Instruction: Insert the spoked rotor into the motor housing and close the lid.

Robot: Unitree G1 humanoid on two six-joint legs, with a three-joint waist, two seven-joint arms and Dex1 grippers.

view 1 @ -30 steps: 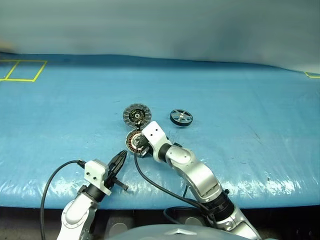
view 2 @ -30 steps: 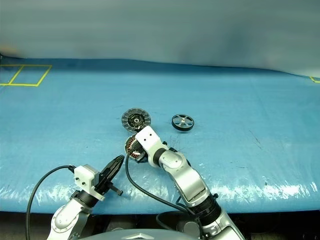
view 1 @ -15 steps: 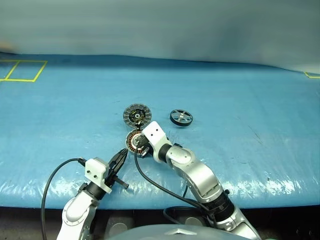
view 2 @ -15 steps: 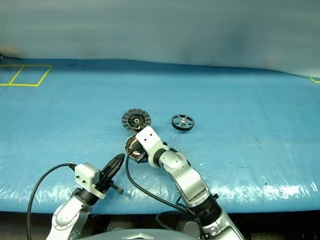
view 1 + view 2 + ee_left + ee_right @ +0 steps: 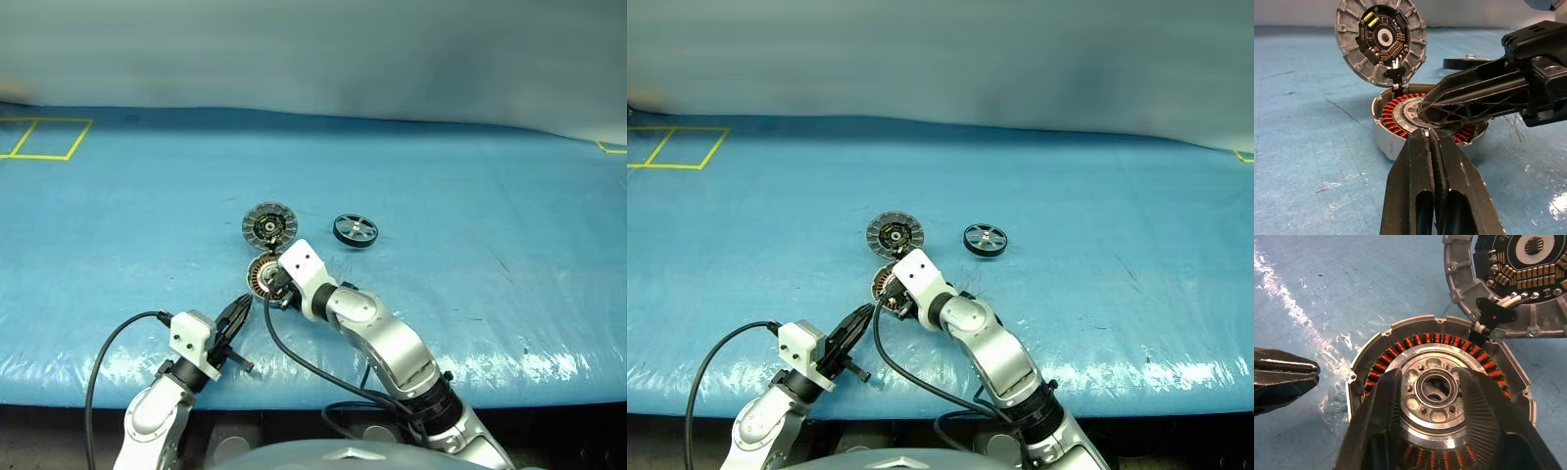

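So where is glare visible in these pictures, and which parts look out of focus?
Left eye view: white glare streaks on the blue table cover along its near edge. Right wrist view: a glare band beside the motor housing; the right claw fingers look soft. Left wrist view: the lid is sharp.

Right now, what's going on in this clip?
A two-armed robot is working on a motor laid out on a blue-covered table. Its right gripper hangs with fingers spread over the open motor housing, straddling the bare centre hub. The left gripper is shut and holds nothing, pointing at the housing's near wall. The lid lies open behind it, joined by wires. The spoked rotor sits apart on the table, not yet inserted.
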